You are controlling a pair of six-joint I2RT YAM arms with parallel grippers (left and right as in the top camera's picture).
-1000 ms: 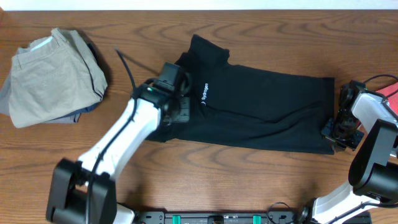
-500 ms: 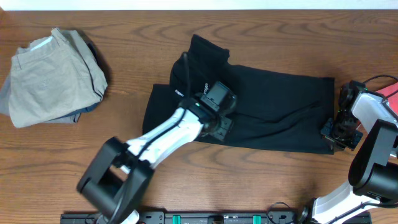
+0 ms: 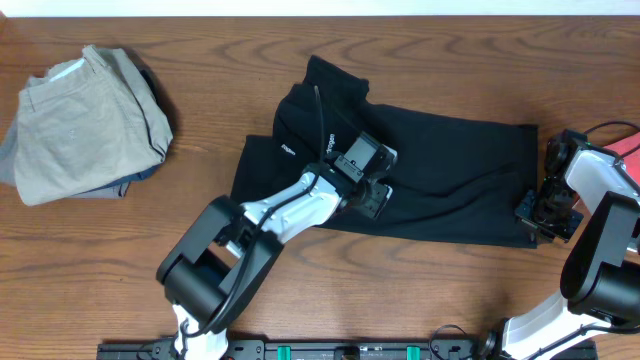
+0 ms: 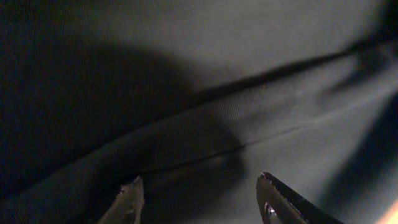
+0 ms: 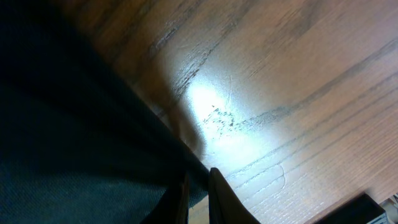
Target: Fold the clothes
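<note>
The left claw (image 4: 199,186) hangs spread with nothing between its fingers, low over a long crease in the shirt (image 3: 440,170). The shirt lies flat under it and stretches to both sides on the tabletop (image 3: 420,290). At the shirt's far end from it, the right claw (image 5: 200,190) is pressed together, pinching the hem. The left claw would do best to drop onto the crease just ahead and bite only the top layer. With the right claw holding the hem taut, the cloth should turn over without bunching.

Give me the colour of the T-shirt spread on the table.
Black T-shirt, with a small white logo print; the overhead view shows it best.
</note>
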